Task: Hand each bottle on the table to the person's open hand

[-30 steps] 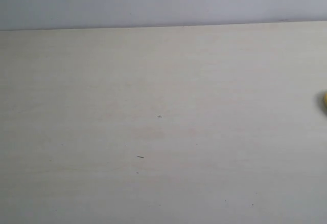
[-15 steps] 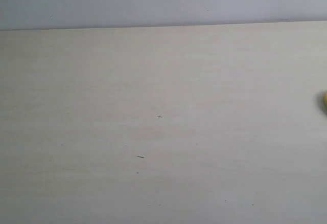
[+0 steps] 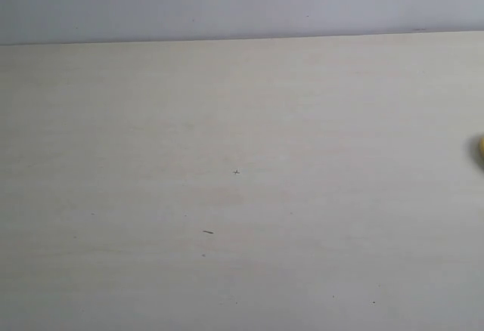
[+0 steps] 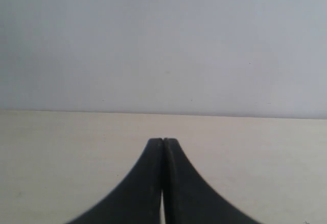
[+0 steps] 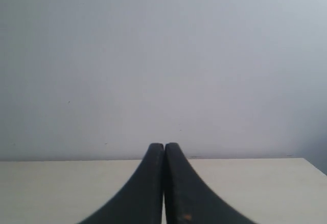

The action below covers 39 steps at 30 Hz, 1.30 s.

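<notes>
The pale beige table point(image 3: 227, 119) fills the exterior view. Only a sliver of the yellow bottle point(image 3: 480, 150) shows at the right edge there; the other bottles and the person's open hand are out of view. Neither arm appears in the exterior view. In the left wrist view my left gripper point(image 4: 163, 141) is shut, its black fingers pressed together over bare table point(image 4: 61, 157). In the right wrist view my right gripper point(image 5: 164, 146) is likewise shut on nothing, above the table point(image 5: 255, 188) and facing the wall.
A plain grey-white wall point(image 3: 242, 2) rises behind the table's far edge. A few small dark specks point(image 3: 207, 231) mark the tabletop. The table's far right corner point(image 5: 306, 160) shows in the right wrist view.
</notes>
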Each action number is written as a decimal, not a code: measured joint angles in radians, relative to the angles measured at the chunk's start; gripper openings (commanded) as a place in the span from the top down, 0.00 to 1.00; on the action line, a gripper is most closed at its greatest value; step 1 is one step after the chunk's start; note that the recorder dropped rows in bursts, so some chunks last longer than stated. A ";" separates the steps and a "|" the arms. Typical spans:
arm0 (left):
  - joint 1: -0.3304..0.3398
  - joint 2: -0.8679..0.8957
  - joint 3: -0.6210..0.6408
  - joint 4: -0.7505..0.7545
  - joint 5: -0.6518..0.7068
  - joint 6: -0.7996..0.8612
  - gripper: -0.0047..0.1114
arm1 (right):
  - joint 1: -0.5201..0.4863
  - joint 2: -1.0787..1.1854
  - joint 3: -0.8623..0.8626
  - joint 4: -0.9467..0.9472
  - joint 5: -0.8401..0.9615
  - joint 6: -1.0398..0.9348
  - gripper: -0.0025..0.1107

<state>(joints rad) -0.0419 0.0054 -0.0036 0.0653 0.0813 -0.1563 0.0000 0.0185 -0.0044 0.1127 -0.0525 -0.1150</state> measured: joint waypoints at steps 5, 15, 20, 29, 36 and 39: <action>0.000 0.000 0.000 0.001 0.000 0.000 0.96 | 0.000 0.000 0.000 -0.069 0.006 0.081 0.98; 0.000 0.000 0.000 0.001 0.000 0.000 0.96 | 0.000 0.000 0.000 -0.077 0.008 0.100 0.98; 0.000 0.000 0.000 0.001 0.000 0.000 0.96 | 0.000 0.000 0.000 -0.077 0.008 0.102 0.98; 0.000 0.000 0.000 0.002 0.000 0.000 0.96 | 0.000 0.000 0.000 -0.080 0.025 0.102 0.98; 0.000 0.000 0.000 0.002 0.000 0.000 0.96 | 0.000 0.000 0.000 -0.081 0.111 0.092 0.98; 0.000 0.000 0.000 0.002 0.000 0.000 0.96 | 0.000 0.000 0.000 -0.081 0.113 0.092 0.98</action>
<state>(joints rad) -0.0419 0.0054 -0.0036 0.0677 0.0813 -0.1563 0.0000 0.0185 -0.0044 0.0313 0.0609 -0.0234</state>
